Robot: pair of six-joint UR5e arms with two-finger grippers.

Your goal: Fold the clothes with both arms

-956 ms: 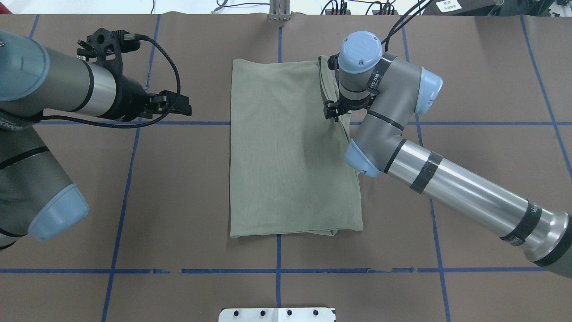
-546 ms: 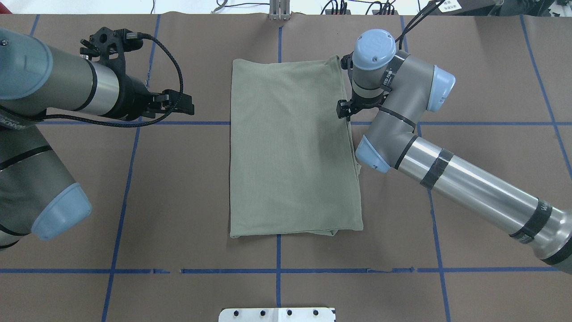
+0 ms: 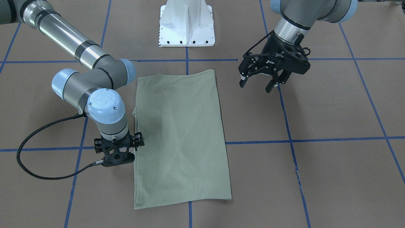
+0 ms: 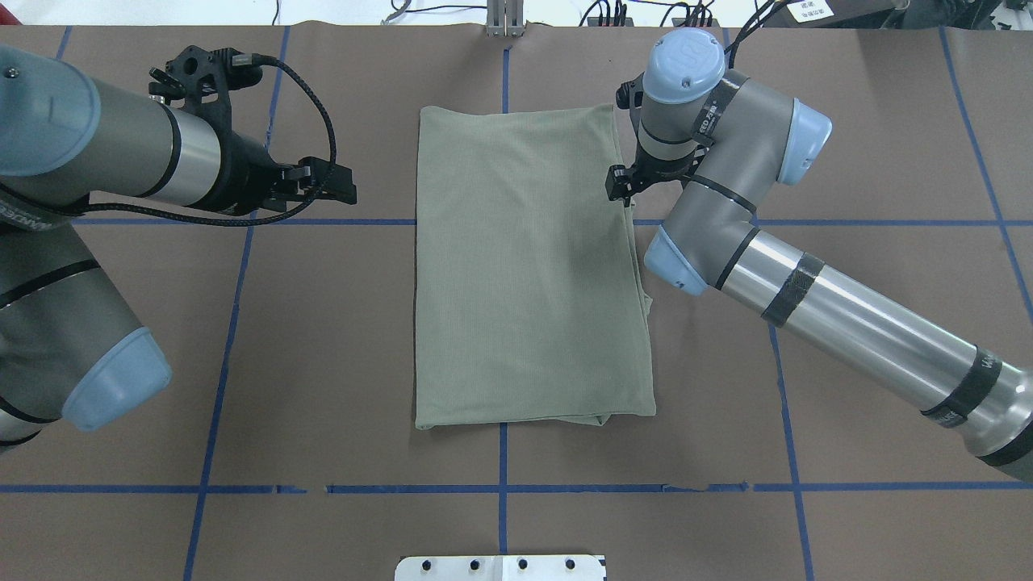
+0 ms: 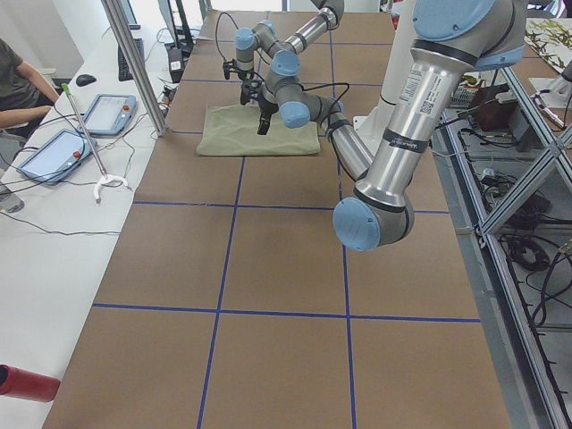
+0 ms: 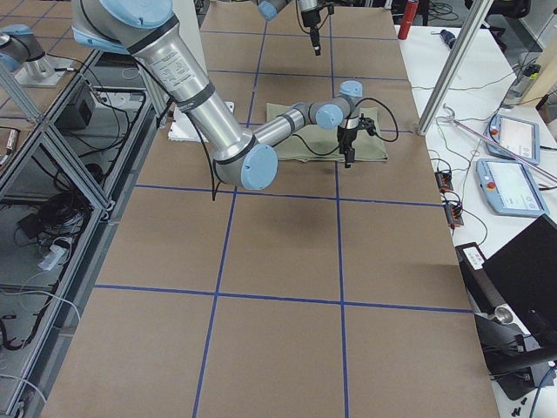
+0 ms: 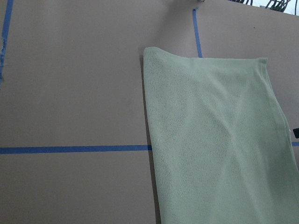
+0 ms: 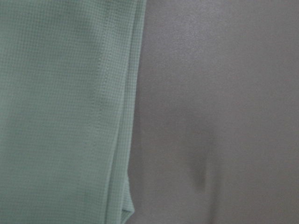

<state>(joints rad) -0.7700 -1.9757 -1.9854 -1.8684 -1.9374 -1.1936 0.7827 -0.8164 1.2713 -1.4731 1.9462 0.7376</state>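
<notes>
While the folded shirt [image 4: 524, 266] lies on the table [image 4: 323, 339], long axis near to far, the right gripper [image 3: 117, 156] stands at its right edge, opening hidden; the empty, wide-open left gripper [image 3: 258, 81] is farther.

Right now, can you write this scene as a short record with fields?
shirt: sage-green, folded to a rectangle, lying flat
left gripper: open, empty, apart from the shirt
right gripper: pointing down at the shirt's long edge; fingertips hidden
table: brown cover with a blue tape grid
</notes>
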